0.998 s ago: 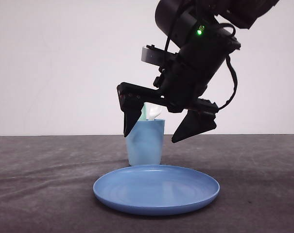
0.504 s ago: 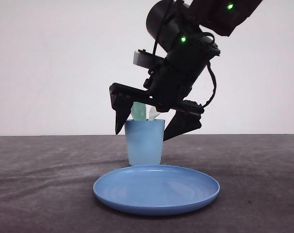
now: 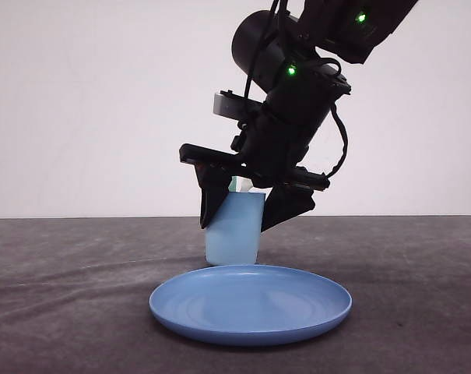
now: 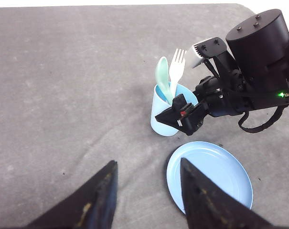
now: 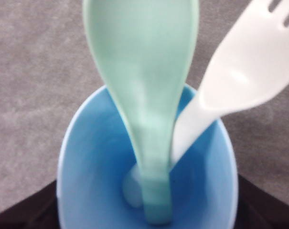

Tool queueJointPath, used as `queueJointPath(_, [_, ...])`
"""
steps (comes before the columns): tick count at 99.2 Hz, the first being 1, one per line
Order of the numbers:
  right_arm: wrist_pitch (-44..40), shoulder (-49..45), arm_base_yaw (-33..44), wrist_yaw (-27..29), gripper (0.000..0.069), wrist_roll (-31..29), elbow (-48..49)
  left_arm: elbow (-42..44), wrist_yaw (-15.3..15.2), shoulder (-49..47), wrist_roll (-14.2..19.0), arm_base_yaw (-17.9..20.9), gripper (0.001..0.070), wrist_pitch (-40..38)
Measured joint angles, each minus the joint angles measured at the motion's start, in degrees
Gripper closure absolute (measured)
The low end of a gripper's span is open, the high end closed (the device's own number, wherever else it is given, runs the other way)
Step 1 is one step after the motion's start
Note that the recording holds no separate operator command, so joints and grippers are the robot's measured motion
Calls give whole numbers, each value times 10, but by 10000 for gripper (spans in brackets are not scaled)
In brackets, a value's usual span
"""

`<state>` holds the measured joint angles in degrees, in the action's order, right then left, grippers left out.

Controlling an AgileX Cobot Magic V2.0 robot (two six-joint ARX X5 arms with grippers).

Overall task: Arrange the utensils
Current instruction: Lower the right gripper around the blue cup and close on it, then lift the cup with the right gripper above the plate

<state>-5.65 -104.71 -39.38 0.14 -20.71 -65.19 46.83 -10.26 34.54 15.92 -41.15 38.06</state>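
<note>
A mint-green spoon (image 5: 144, 71) and a white fork (image 5: 244, 67) stand handle-down in the light blue cup (image 5: 77, 157), their heads sticking out above its rim. The cup (image 3: 235, 230) stands on the table just behind the round blue plate (image 3: 251, 304) and leans slightly. My right gripper (image 3: 235, 226) comes down from above, with one finger pressed against each side of the cup. My left gripper (image 4: 148, 164) hangs open over bare table near the plate (image 4: 216, 167), holding nothing. From there the spoon (image 4: 162, 76) and fork (image 4: 176, 67) stand side by side.
The dark grey tabletop (image 3: 72, 296) stretches to both sides of the cup and plate. A plain white wall (image 3: 87, 109) stands behind. The right arm's black body (image 4: 254, 71) reaches in over the cup.
The right gripper's fingers have come down beside the cup and closed in from a wide spread onto its sides. The cup has shifted and tilted a little.
</note>
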Motion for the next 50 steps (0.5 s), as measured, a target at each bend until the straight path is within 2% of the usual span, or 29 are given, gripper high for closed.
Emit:
queueJointPath(19, [-26, 30, 0, -1, 270, 1, -1, 0, 0, 0, 0, 0, 472, 2])
queueJointPath(34, [-60, 119, -5, 2, 270, 15, -1, 0, 0, 0, 0, 0, 472, 2])
queueJointPath(50, [-138, 212, -36, 28, 271, 52, -3, 0, 0, 0, 0, 0, 472, 2])
